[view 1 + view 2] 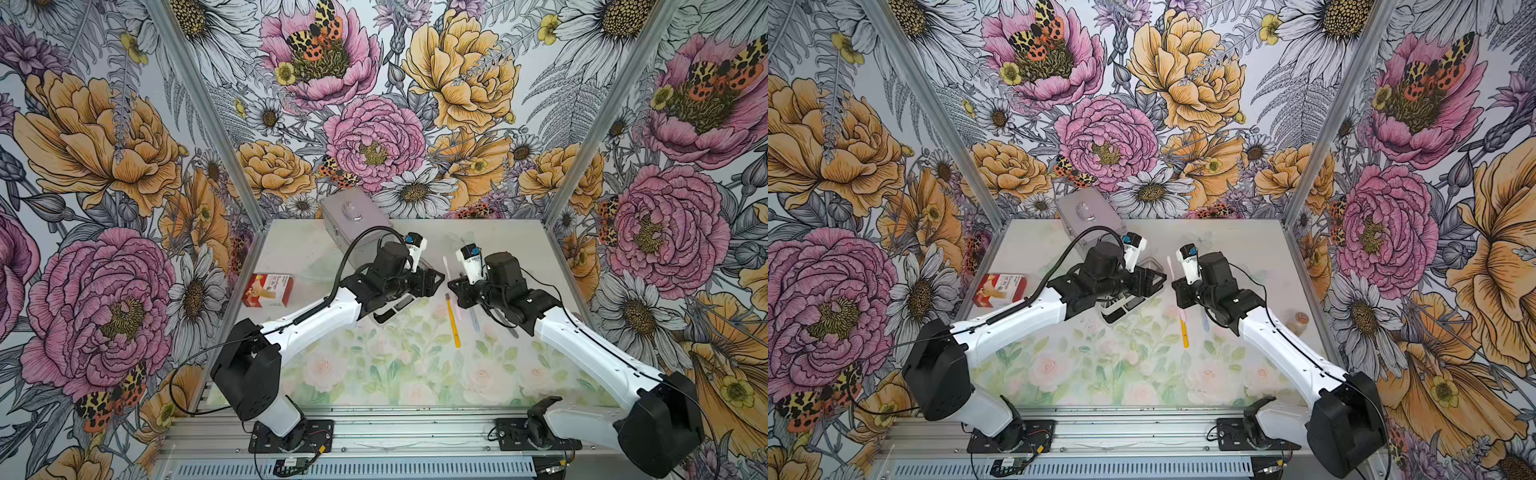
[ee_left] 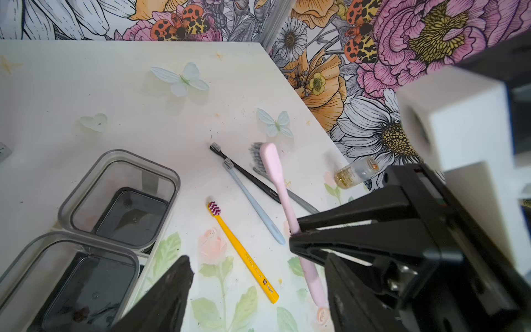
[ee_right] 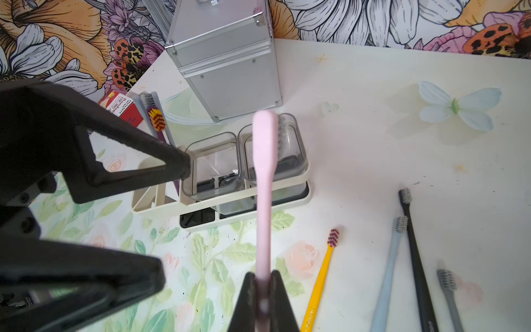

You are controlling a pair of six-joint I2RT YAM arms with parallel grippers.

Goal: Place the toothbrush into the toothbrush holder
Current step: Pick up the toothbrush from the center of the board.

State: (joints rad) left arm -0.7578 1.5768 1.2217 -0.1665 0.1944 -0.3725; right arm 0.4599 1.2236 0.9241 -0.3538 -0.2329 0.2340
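Observation:
My right gripper [image 3: 263,287] is shut on the handle of a pink toothbrush [image 3: 263,186], which it holds off the table with the grey bristled head pointing away from the jaws. The toothbrush holder [image 3: 149,201], a white caddy with two clear cups [image 3: 212,161], stands just beyond the brush. A purple toothbrush [image 3: 156,120] stands in its open compartment. My left gripper [image 2: 258,258] is open and holds nothing, beside the holder and close to the right gripper [image 2: 294,232]. In both top views the left arm hides most of the holder [image 1: 388,313].
A yellow toothbrush [image 2: 241,250], a pale blue one [image 2: 253,201], a black one [image 2: 244,172] and a grey one lie on the table by the right gripper. A silver case [image 3: 227,57] stands behind the holder. A red box [image 1: 268,289] lies left, a small bottle [image 2: 355,172] right.

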